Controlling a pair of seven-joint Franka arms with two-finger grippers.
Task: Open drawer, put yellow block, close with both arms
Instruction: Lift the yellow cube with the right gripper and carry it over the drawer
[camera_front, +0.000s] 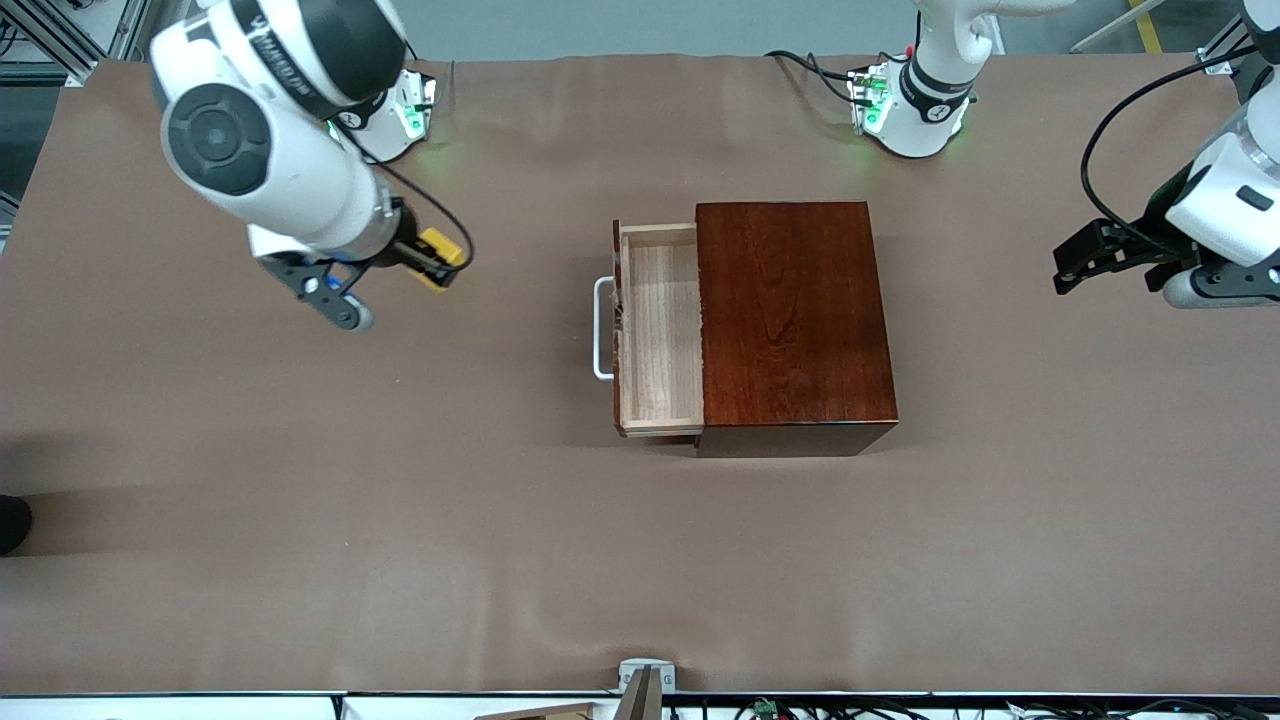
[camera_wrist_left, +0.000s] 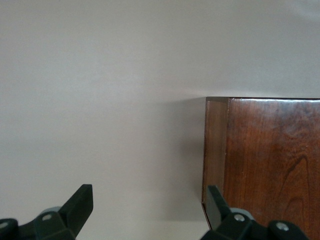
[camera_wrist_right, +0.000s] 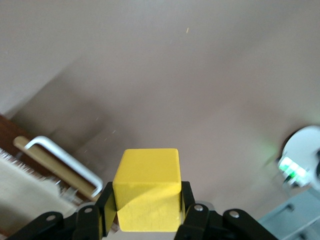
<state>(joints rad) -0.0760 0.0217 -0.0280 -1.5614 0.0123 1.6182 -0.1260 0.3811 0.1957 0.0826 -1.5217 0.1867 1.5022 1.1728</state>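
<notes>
the yellow block (camera_front: 441, 256) was up in the air, pinched between the fingers of the right gripper (camera_front: 432, 264), over bare tabletop (camera_front: 300, 480) toward the right arm's end and well apart from the drawer (camera_front: 660, 335). in the right wrist view the block (camera_wrist_right: 147, 189) sat squarely between the two black fingertips (camera_wrist_right: 186, 210), with the white handle (camera_wrist_right: 62, 159) in sight. the drawer stood pulled out of the dark wooden box (camera_front: 795, 325) in the middle of the table, its pale lining bare, its handle (camera_front: 601, 328) facing the right arm's end. the left gripper (camera_front: 1085, 262) waited over the table's edge at the left arm's end, fingers (camera_wrist_left: 79, 204) spread apart, near the box's corner (camera_wrist_left: 217, 150)
</notes>
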